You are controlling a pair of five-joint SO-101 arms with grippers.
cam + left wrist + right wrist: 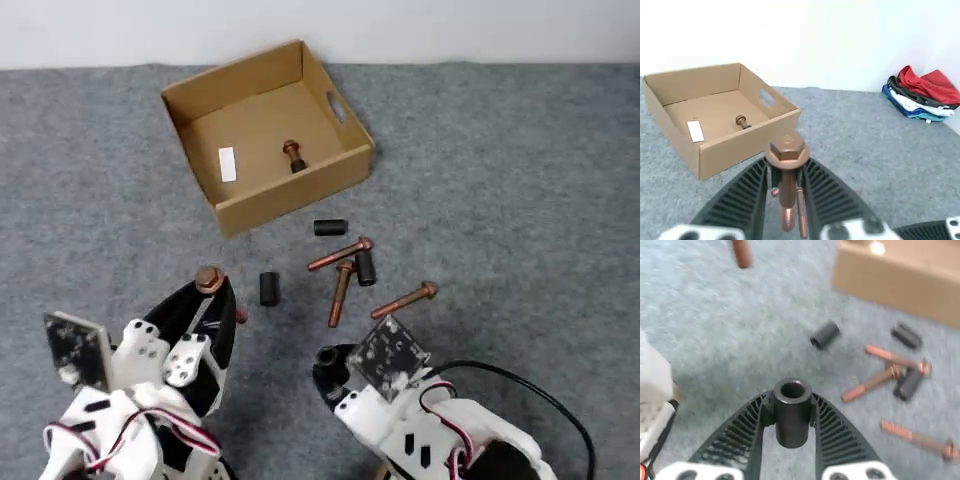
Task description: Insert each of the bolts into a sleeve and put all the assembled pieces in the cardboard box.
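My left gripper (pixel 214 292) is shut on a copper bolt (pixel 209 279), held head-up above the grey carpet; in the left wrist view the bolt (pixel 786 172) stands between the black fingers (pixel 747 192). My right gripper (pixel 330 368) is shut on a black sleeve (pixel 326 358), whose open bore (pixel 792 390) faces upward. The cardboard box (pixel 300 195) sits at the back and holds one assembled piece (pixel 293 156). Three loose sleeves (pixel 330 227), (pixel 268 288), (pixel 366 267) and three loose bolts (pixel 340 253), (pixel 340 292), (pixel 405 299) lie between the box and the arms.
The white wall (pixel 320 30) runs behind the box. A pile of folded clothes (pixel 925 95) lies far off on the carpet. Open carpet (pixel 530 180) spreads right of the box and parts.
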